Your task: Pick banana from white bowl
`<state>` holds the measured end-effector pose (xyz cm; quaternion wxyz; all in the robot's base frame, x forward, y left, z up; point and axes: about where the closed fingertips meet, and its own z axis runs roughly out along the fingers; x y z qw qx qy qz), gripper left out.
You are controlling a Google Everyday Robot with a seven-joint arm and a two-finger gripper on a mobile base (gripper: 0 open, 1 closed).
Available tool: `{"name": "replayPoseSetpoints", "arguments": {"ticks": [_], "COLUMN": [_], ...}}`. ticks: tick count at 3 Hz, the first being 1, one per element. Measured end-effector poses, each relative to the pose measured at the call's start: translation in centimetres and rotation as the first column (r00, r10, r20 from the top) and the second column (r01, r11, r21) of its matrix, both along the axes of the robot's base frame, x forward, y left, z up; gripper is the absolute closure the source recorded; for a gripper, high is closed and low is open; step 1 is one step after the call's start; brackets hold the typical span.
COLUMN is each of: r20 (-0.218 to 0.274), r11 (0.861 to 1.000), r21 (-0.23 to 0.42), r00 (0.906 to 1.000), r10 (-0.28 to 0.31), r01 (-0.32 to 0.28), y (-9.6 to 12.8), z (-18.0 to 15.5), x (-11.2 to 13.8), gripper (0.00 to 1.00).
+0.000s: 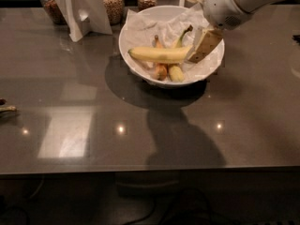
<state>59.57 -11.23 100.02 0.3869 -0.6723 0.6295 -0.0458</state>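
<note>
The banana (159, 55), long and pale yellow, lies across the white bowl (140, 69) at the table's back middle, its stem pointing up right. The bowl is lined with crumpled white paper. An orange fruit (161, 70) and a yellow-green fruit (176, 72) lie crosswise under the banana, sticking out behind and in front. My gripper (202, 45) comes in from the upper right and hangs over the bowl's right half, its cream finger (205, 46) right at the banana's right end.
Glass jars of grains (112, 3) and white card stands (82, 8) line the table's back edge. A small dark object (5, 108) lies at the left edge. The grey table (140, 135) stretches toward the front.
</note>
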Motion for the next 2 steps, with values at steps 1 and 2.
{"name": "replayPoseSetpoints", "arguments": {"ticks": [1, 2], "r20": [-0.001, -0.006], "r11": [0.999, 0.998], "r21": [-0.027, -0.051], "r00": [0.9998, 0.9997], "r10": [0.018, 0.022], "r01": [-0.018, -0.023], "y": [1.3, 2.0], "z": [-0.9, -2.0], "x": [1.7, 2.9], "gripper": [0.30, 0.36]}}
